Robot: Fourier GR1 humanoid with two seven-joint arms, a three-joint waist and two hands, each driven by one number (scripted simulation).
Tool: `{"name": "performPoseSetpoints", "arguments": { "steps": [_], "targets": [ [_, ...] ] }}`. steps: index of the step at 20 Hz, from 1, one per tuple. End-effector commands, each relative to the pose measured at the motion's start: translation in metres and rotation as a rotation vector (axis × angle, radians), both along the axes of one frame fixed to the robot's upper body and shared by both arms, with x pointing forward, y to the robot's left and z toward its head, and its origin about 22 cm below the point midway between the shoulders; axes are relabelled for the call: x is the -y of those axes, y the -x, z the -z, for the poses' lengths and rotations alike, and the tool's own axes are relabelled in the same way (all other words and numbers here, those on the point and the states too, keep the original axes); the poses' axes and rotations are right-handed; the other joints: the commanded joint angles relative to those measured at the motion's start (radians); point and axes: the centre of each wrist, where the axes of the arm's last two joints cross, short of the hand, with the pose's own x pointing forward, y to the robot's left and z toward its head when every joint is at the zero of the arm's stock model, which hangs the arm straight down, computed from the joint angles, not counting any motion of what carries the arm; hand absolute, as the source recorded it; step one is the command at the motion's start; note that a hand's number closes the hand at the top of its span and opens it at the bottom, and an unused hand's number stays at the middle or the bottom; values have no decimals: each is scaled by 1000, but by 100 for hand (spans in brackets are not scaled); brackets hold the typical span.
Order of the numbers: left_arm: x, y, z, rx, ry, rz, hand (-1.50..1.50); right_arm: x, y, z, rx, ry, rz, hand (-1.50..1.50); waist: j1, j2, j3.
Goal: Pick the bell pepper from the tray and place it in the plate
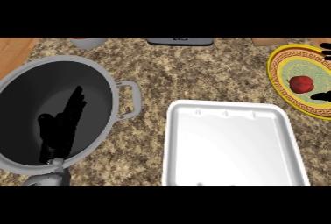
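- Red bell pepper (301, 83) lies on yellow-rimmed round plate (279, 74), bench's right edge.
- White rectangular plastic tray (229, 144) near front edge.
- Left hand (61, 127) fingers released, over grey pot (97, 74).
- Right hand (321, 96) fingers barely visible; state untellable.

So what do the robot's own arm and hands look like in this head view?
The left hand is matte black with long slim fingers, set on a short grey forearm with a rounded, metallic-looking cuff. Of the right hand only black fingertips show at the view's right edge. No cables or markings are visible.
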Motion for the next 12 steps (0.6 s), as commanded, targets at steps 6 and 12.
{"name": "performPoseSetpoints", "arguments": {
  "steps": [6, 12],
  "targets": [
    [10, 2, 25, -103, 39, 20, 0, 31, 24, -1, 111, -412, 1, -150, 0, 17, -12],
    [6, -8, 16, -92, 38, 1, 0, 45, 44, 14, 98, -455, -52, -150, -7, 15, -11]
  ]
}}
